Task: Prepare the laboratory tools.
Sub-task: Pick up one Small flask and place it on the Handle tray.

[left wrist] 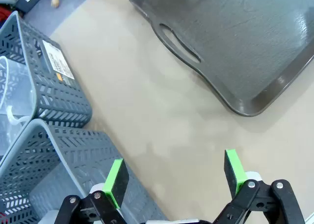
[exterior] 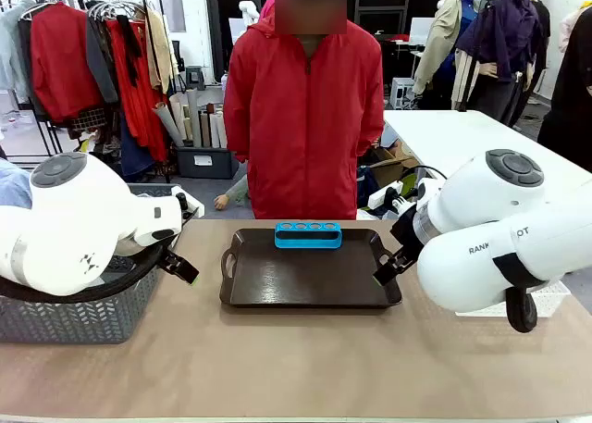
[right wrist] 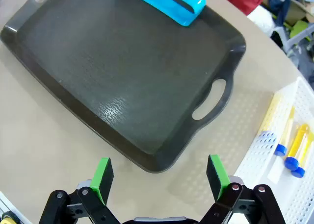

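Note:
A small blue tube rack [exterior: 308, 235] stands at the far edge of a dark handled tray [exterior: 305, 301] in the middle of the table, its holes holding nothing. My left gripper [exterior: 181, 266] hovers left of the tray, open and holding nothing; its wrist view shows the gripper [left wrist: 175, 174] over bare table beside the tray [left wrist: 245, 33]. My right gripper [exterior: 388, 269] hangs open near the tray's right handle. Its wrist view shows the gripper [right wrist: 159, 175] above the tray's [right wrist: 113, 72] near corner, the rack [right wrist: 186, 14] beyond, and yellow-filled tubes [right wrist: 288, 133] with blue caps in a white mesh bin [right wrist: 260, 150].
Grey woven baskets [left wrist: 59, 101] sit at the table's left, one [exterior: 74, 317] under my left arm; a clear vessel [left wrist: 12, 104] lies in the farther one. A person in a red jacket [exterior: 305, 108] stands at the far side, hands behind the back.

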You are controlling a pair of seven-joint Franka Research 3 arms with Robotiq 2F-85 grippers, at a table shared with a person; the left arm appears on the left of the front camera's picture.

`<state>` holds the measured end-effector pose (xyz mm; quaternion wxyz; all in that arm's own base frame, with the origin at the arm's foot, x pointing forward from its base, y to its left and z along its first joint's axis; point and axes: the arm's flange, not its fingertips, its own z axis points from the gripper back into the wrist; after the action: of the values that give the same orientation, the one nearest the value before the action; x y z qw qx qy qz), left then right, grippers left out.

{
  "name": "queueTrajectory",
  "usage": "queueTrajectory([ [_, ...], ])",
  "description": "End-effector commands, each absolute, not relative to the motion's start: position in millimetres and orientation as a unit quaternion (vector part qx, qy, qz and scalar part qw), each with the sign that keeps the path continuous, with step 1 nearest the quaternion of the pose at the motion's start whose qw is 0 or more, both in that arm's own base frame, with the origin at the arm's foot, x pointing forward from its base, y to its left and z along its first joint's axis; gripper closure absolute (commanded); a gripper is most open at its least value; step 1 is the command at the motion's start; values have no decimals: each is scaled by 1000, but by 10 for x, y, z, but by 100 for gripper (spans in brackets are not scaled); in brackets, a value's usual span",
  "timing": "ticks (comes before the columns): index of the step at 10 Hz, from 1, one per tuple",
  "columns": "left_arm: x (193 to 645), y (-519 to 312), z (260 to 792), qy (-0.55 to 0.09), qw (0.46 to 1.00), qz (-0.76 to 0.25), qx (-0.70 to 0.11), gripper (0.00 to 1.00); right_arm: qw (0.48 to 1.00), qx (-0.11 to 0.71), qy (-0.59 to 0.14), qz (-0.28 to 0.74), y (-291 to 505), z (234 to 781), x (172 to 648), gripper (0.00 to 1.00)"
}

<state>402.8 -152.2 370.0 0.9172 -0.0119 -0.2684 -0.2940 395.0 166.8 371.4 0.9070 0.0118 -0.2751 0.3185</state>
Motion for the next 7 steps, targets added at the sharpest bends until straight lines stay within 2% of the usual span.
queueTrajectory([
  [1,4027,-1522,3701,-269,917,-294,-12,0,907,12,-275,319,1668,3714,3950,0],
  [7,4027,-1522,3701,-269,917,-294,-12,0,907,12,-275,319,1668,3714,3950,0],
])
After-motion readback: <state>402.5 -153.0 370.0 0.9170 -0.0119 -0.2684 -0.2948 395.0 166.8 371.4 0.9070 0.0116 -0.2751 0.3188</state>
